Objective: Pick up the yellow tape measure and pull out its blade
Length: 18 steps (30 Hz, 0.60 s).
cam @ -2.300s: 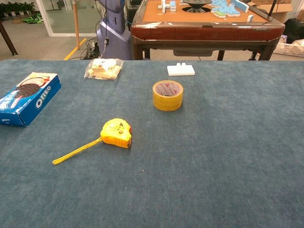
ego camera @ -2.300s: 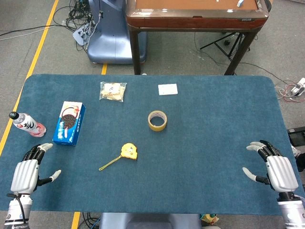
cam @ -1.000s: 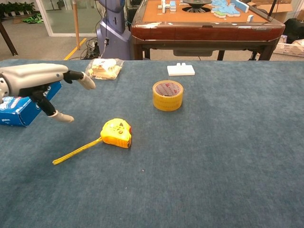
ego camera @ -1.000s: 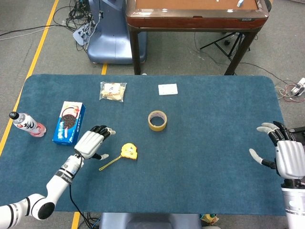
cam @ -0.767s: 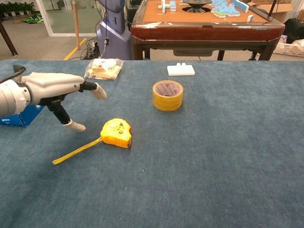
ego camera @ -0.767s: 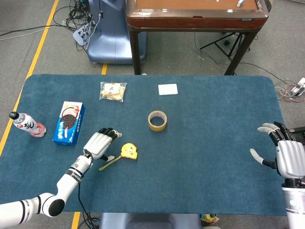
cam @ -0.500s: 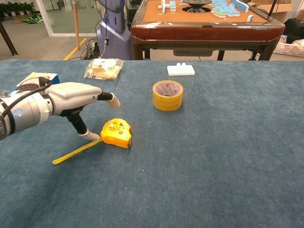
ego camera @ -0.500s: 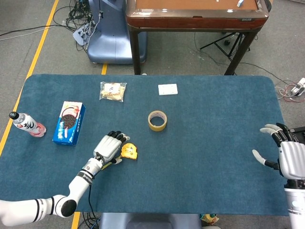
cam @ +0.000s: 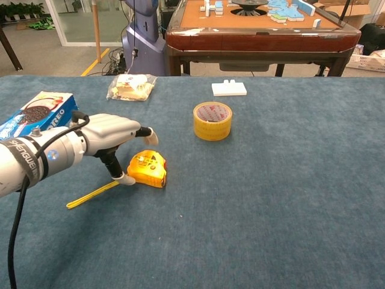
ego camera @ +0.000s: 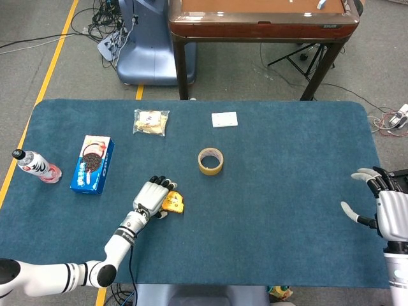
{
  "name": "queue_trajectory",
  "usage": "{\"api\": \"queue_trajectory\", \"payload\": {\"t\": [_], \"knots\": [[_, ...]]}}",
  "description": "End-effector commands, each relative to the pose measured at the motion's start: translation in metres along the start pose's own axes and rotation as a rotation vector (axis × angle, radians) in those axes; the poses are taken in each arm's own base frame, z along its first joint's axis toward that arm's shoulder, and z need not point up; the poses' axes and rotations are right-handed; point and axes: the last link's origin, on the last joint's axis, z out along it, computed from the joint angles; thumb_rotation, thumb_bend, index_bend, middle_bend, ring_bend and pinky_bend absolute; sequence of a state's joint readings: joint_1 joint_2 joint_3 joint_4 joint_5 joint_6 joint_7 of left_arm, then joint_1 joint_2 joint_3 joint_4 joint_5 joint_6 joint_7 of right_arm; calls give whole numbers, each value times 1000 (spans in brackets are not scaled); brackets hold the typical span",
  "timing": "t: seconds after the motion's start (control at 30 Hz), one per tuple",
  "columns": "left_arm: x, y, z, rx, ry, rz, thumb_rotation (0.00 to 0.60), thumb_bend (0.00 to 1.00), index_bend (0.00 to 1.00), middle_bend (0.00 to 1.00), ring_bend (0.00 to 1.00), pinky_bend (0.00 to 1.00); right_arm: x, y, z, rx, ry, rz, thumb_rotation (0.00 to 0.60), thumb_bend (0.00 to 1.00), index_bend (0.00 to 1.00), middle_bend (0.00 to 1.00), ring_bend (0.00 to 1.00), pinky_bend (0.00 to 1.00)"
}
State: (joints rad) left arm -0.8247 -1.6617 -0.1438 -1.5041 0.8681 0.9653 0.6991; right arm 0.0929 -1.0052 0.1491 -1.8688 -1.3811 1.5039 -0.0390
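Observation:
The yellow tape measure (ego camera: 173,203) (cam: 148,168) lies on the blue table, left of centre, with its yellow wrist strap lying toward the near left. My left hand (ego camera: 153,194) (cam: 110,135) hovers right at its left side. The thumb tip (cam: 127,179) is down by the case where the strap leaves it, and the fingers (cam: 148,136) reach over the far edge without closing. My right hand (ego camera: 388,212) stays at the table's right edge, fingers spread, holding nothing; only the head view shows it.
A roll of yellow tape (ego camera: 210,160) (cam: 212,120) sits beyond the tape measure. An Oreo box (ego camera: 93,164) (cam: 37,114) and a bottle (ego camera: 35,166) are at the left. A snack bag (ego camera: 151,122) (cam: 129,87) and a white block (ego camera: 224,119) (cam: 229,88) lie at the back.
My left hand has come in from the near left to the tape measure, its thumb now down against the case. The right hand has drifted slightly right.

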Motion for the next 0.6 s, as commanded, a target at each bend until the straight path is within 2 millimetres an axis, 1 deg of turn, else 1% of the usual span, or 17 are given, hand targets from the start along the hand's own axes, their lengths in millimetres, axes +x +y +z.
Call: {"api": "queue_trajectory", "payload": {"t": [0.03,0.43,0.53,0.6], "knots": [[0,2,3,3,5,-8,600,175,224,231,130,113,0,1,0,-2,0,0,600,284,315,262,143,224],[-2,6,8,7,2,-18,600,175,298,297,163,114,-1,4,-1,-12,-6,-1,600,284,315,262,143,224],[-2,7,10,6,9,-30,600,175,331,336,186,114,-1,5,-2,-15,-5,-1,600,284,315,262,143,224],[-3,8,11,4,13,-47,600,175,368,382,211,114,0,5,-2,-17,-6,-2,600,284,315,262,143,224]]}}
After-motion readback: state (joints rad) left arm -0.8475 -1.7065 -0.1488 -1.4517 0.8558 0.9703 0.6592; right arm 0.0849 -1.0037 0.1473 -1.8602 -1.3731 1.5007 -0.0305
